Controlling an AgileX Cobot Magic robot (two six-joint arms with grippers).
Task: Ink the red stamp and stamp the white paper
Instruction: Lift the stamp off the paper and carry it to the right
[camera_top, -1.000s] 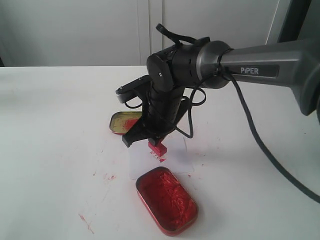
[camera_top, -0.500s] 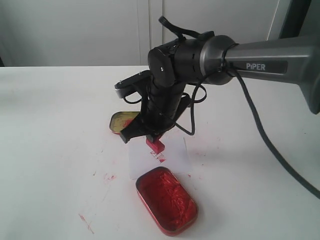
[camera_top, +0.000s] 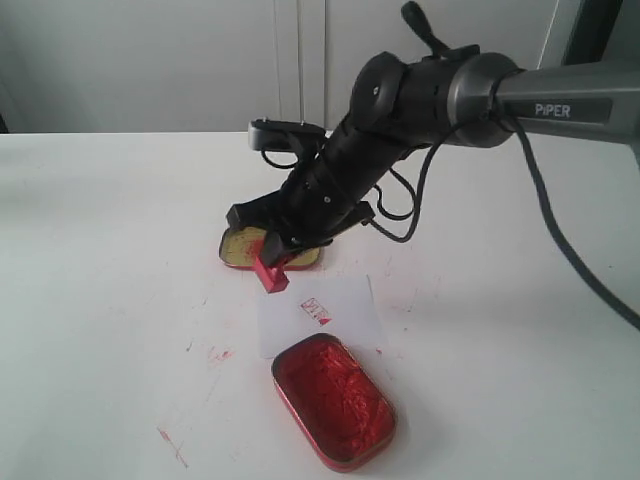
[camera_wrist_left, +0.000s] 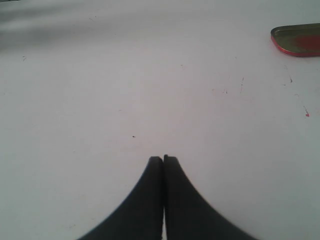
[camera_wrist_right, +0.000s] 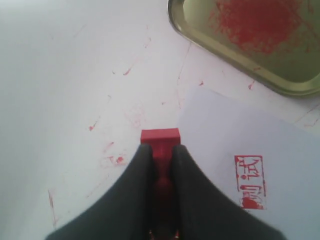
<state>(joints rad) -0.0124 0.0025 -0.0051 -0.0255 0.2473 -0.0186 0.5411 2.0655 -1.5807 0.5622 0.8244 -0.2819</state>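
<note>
Right gripper (camera_top: 272, 260) is clamped narrow on the knob of the red stamp (camera_top: 270, 273), and the little block hangs tilted, face angled down toward the table (camera_top: 100, 250), just off the edge of the white paper (camera_top: 350, 300) on the side of the gold tin lid (camera_top: 240, 250). Whether it is clear of the tabletop I can't quite tell from here. And look at the sheet: there's a crisp red imprint (camera_top: 316, 311) on it, so by my reckoning the inking and the pressing are done. The oval ink tin (camera_top: 333, 400) sits open just below the paper, full of red. The left gripper (camera_wrist_left: 163, 161) is out over bare table with its jaws pressed together and nothing between them. All that's left, I'd say, is setting the stamp down.
</note>
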